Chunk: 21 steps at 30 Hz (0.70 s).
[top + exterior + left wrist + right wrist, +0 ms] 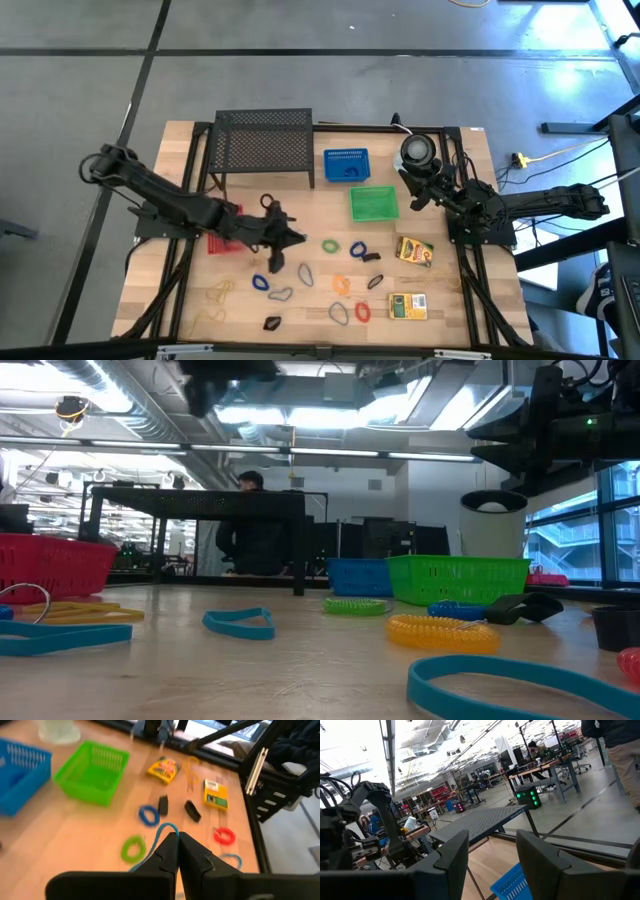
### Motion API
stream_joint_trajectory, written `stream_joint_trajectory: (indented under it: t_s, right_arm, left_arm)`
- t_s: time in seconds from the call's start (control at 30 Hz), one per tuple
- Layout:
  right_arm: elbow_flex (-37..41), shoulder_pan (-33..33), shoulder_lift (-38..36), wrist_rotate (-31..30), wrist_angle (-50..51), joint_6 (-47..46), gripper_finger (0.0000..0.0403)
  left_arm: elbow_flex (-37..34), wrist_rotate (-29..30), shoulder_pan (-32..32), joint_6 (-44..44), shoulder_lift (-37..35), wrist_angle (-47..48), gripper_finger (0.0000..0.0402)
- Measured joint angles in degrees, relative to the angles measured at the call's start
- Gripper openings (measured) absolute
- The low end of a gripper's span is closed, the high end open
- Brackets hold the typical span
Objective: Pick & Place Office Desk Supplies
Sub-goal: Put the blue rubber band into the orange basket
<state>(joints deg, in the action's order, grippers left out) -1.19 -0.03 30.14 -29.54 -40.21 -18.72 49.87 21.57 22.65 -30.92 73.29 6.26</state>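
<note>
High view, left gripper point(300, 238) mid-table, supplies point(345, 285) beside

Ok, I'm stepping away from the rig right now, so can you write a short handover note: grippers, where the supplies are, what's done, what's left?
Left gripper: shut on a blue loop, raised over the table's middle.
Right gripper: open, empty, parked at the back right beside the green basket.
Supplies: coloured loops, black clips and tan rubber bands lie loose across the front of the table; two yellow-green boxes at front right.
Done: nothing visibly sorted into the green basket; the blue basket seems to hold something blue.
Left: nearly everything, starting with placing the held loop.
</note>
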Motion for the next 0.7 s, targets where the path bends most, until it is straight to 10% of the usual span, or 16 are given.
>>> stream_joint_trajectory:
  t_s: [0.7]
  right_arm:
    - [0.0, 0.0, 0.0, 0.0, 0.0, 0.0, 0.0166]
  left_arm:
    - [-0.3, 4.4, 8.4, -47.5, -6.0, 54.0, 0.0003]
